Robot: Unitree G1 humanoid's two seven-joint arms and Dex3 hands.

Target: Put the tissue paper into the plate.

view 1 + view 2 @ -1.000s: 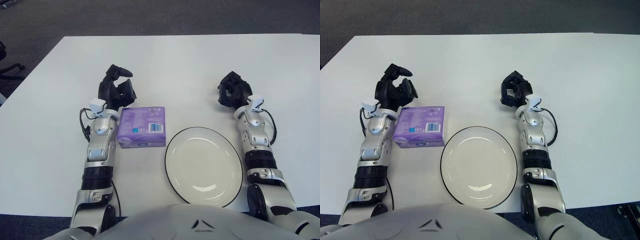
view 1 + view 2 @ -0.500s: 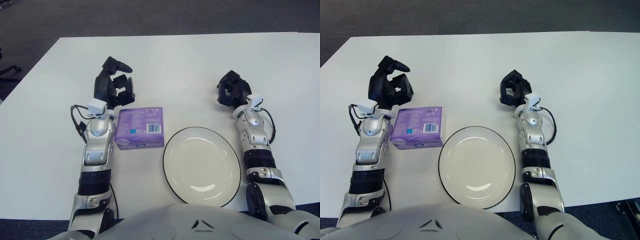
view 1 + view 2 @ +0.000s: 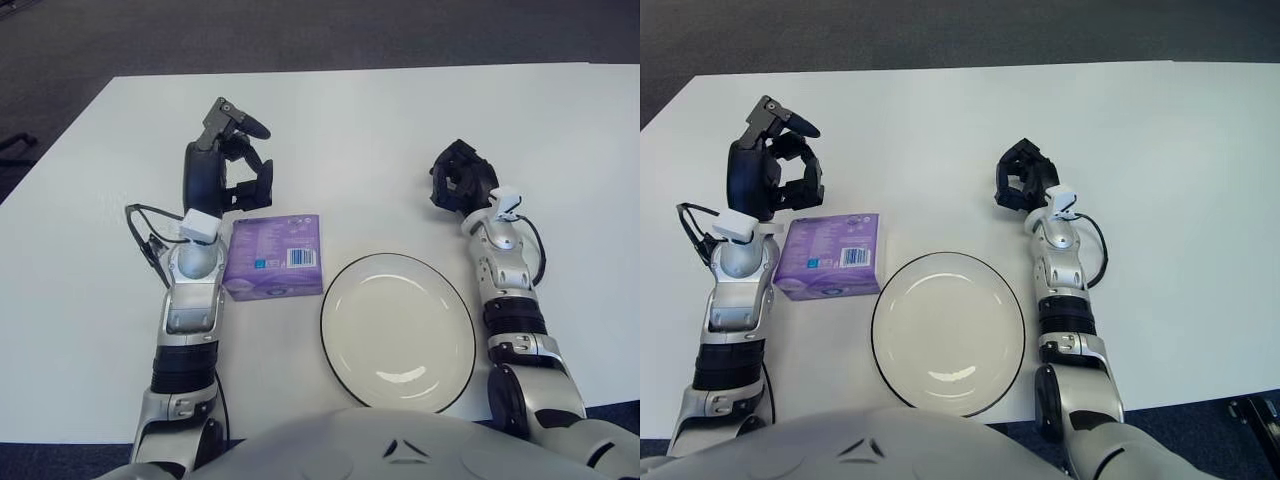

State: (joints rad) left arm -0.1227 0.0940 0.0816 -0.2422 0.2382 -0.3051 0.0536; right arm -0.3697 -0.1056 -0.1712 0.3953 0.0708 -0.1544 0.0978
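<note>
A purple tissue pack (image 3: 274, 257) lies flat on the white table (image 3: 360, 130), just left of a white plate with a black rim (image 3: 398, 331). The plate holds nothing. My left hand (image 3: 228, 165) is raised above the table behind the pack's far left corner, fingers spread and holding nothing, apart from the pack. My left forearm runs along the pack's left side. My right hand (image 3: 459, 180) shows beyond the plate's far right edge, fingers curled with nothing in them.
The white table stretches far behind both hands and to each side. Dark carpet (image 3: 300, 35) lies past its far edge. My own torso fills the bottom middle of the view.
My left hand has lifted and tilted up away from the table behind the pack, with the wrist shifting slightly left. The pack, plate and right hand stay put.
</note>
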